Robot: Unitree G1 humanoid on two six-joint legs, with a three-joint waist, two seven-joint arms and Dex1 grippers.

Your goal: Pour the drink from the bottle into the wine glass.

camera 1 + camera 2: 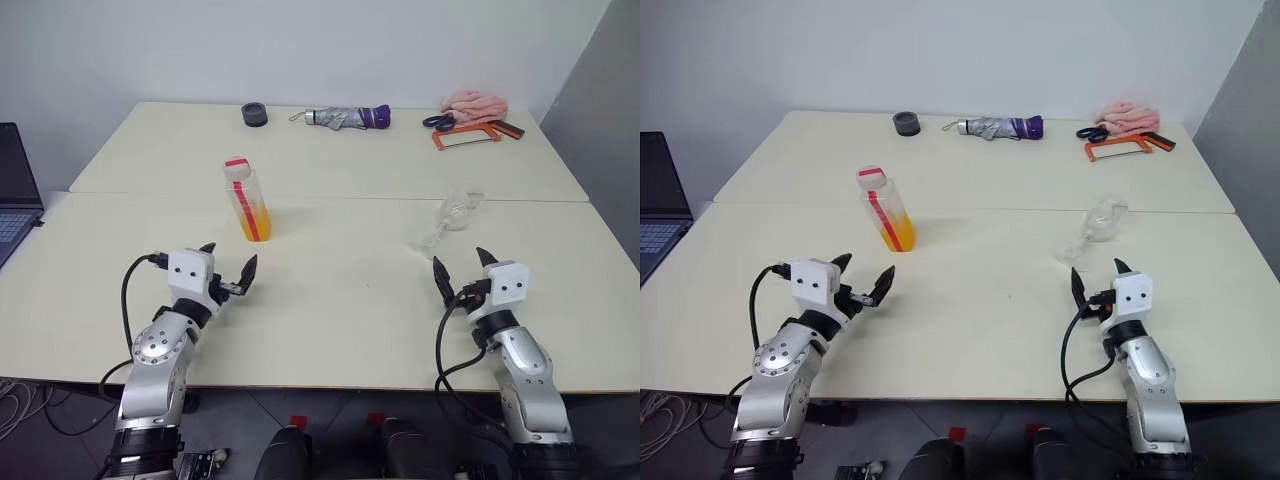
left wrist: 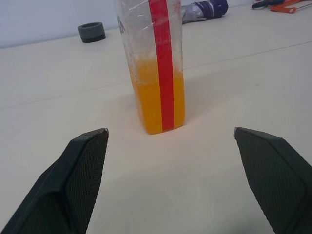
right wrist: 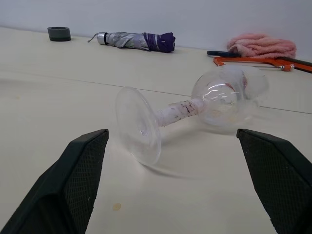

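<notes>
The bottle [image 1: 247,200] stands upright on the cream table [image 1: 330,300], capped in red and white, with a red label strip. Orange drink [image 2: 159,101] fills its lower part. My left gripper [image 1: 229,266] hovers open just short of the bottle, nothing between its fingers. The wine glass [image 1: 452,217] lies on its side to the right, foot [image 3: 139,125] towards me and bowl [image 3: 225,98] pointing away. My right gripper [image 1: 462,265] is open a little short of the glass's foot, holding nothing.
Along the table's far edge lie a dark tape roll [image 1: 255,114], a folded grey and purple umbrella [image 1: 347,117], scissors with an orange frame tool [image 1: 472,133] and a pink cloth [image 1: 476,103]. A laptop [image 1: 14,195] sits at the left. A seam crosses the table behind the bottle.
</notes>
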